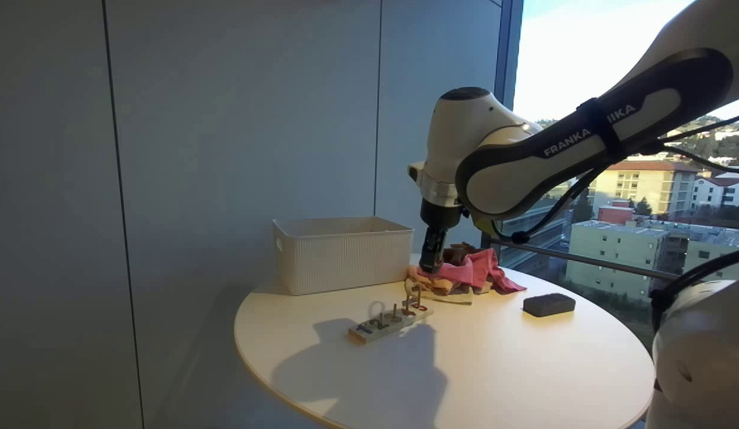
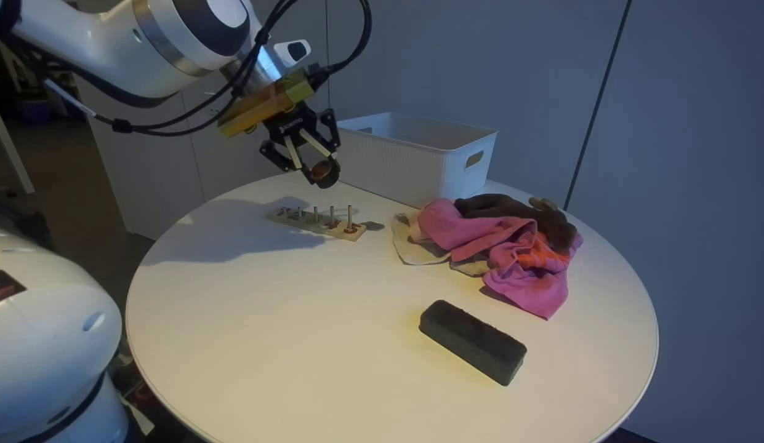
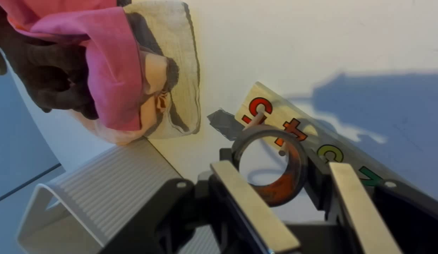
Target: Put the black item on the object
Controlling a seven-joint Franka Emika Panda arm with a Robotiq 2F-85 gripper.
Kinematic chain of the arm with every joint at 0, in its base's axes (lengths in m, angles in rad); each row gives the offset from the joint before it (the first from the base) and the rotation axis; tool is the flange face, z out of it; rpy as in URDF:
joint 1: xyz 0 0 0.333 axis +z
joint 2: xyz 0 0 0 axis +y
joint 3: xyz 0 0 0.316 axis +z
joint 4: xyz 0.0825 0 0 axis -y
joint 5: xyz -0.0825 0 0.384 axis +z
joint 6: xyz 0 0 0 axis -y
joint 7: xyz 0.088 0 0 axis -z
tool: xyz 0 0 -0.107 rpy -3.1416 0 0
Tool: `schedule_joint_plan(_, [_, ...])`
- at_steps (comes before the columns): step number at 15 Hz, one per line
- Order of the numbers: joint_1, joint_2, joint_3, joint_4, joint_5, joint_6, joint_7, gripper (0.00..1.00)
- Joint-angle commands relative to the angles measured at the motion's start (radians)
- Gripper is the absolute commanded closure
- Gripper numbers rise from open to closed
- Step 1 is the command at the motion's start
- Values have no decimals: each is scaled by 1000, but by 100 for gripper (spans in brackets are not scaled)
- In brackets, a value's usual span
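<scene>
The small round black ring with an orange-brown inside [image 3: 282,187] hangs in the air in the black two-finger gripper [image 2: 323,172], whose jaws are parted to the ring's width and clasp its sides. Picking up looks done; what seems left is lowering it onto one of the upright pegs [image 2: 349,216] of the pale wooden board with coloured numbers [image 1: 388,328], probably the intended object. Over the round white table [image 2: 295,344], the white-and-black robot arm [image 1: 583,143] reaches out, its gripper pointing down, somewhat tilted, near the board's red-numbered end.
</scene>
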Motion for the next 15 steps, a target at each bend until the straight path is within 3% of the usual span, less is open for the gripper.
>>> schedule_joint_plan(1, [-34,59,-44,52,-7,50,-17,74])
schedule_joint_plan(7, [23,196,-179,103,125,132,-186,74])
schedule_joint_plan(15, [67,366,-224,204,267,122,-368,74])
